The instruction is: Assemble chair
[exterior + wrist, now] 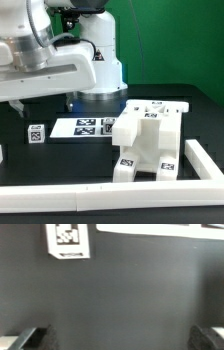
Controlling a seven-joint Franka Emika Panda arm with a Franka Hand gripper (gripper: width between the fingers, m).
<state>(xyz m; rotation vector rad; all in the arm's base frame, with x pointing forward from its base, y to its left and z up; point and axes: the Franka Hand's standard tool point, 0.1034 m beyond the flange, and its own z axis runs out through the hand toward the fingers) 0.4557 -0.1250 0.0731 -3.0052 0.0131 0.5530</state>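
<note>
Marker board point(85, 126): white, black-and-white square tags. Chair assembly point(150, 140), beside the marker board: white, same tag pattern. Small block point(37, 133), at the marker board's other end: white, tags on more than one face. Table point(40, 165): black. Backdrop point(170, 40): green.

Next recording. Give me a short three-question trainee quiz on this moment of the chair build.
1. True or false: the gripper holds a part.
2. In the exterior view, the white chair assembly stands where relative to the marker board? A) to the exterior view's left B) to the exterior view's right C) on top of it
3. Fill in: the small tagged part lies alone on the black ____.

Key: 1 false, the jaws stand wide open with only bare surface between them; 2 B; 3 table.
</note>
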